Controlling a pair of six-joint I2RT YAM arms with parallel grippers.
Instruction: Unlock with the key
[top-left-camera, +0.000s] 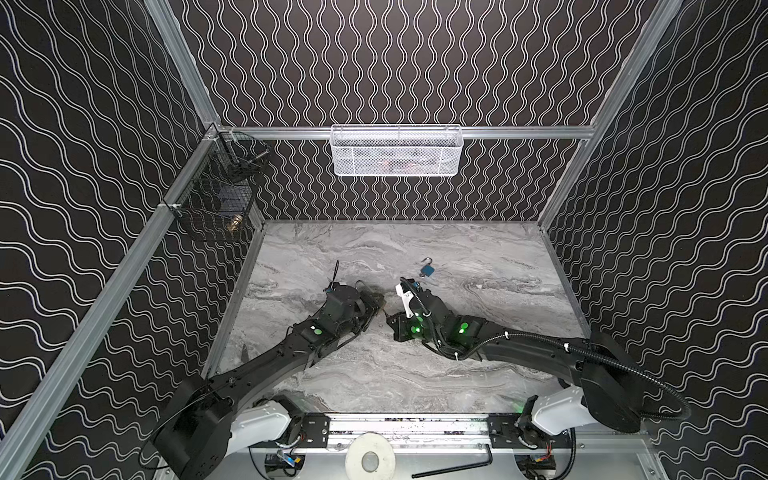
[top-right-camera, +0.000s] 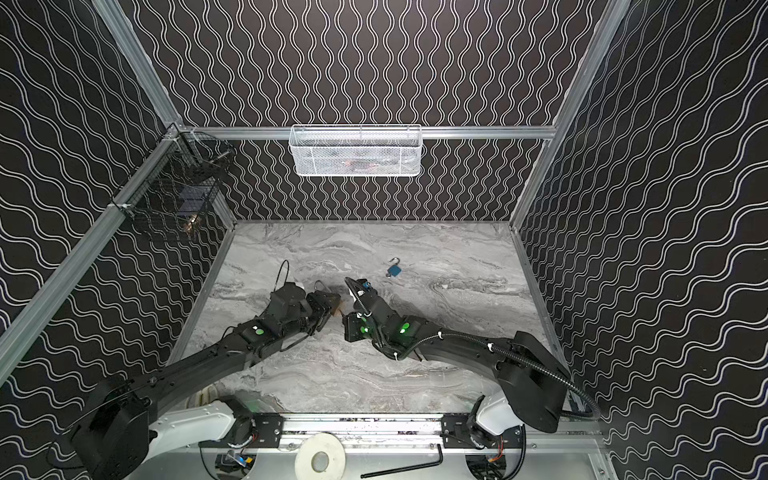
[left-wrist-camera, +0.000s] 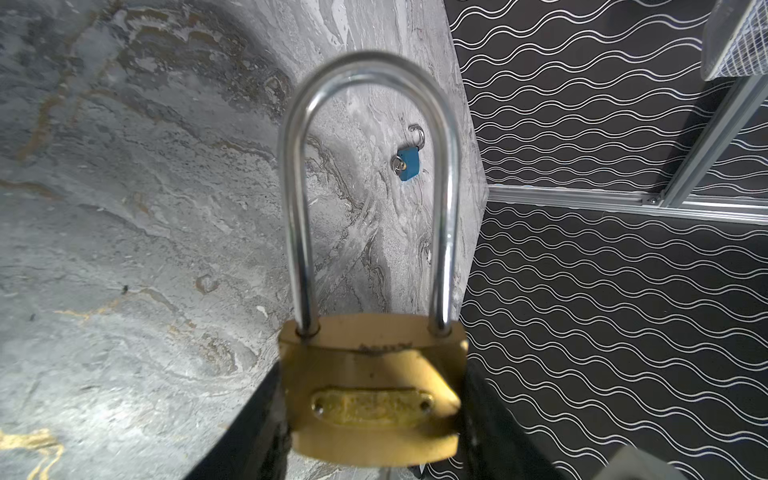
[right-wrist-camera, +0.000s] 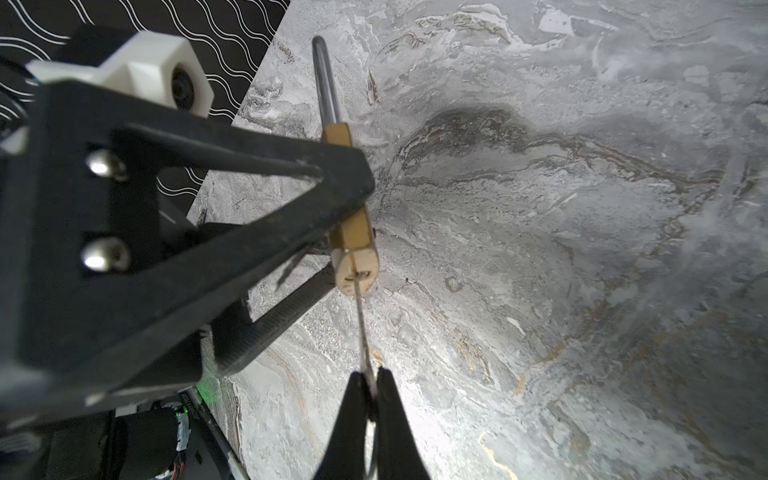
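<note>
We've got the key (right-wrist-camera: 360, 328) with its tip in the keyhole of the brass padlock (left-wrist-camera: 370, 361), near the middle of the marble table (top-left-camera: 457, 374), between our two arms. Our right gripper (right-wrist-camera: 372, 386) is pinched tight on the key's head, and our left gripper (left-wrist-camera: 374, 419) clamps the padlock's body. Both legs of the shackle (left-wrist-camera: 370, 66) sit in the body. A small blue padlock (left-wrist-camera: 407, 164) lies further back, well apart.

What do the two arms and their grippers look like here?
Left arm and right arm: matte black, white shoulder housings, green indicator lights. A ribbed black conduit with white ties follows the right arm. Left gripper: black open-triangle fingers, steel screws, white camera housing. Right gripper: slim, tapered black fingers.
</note>
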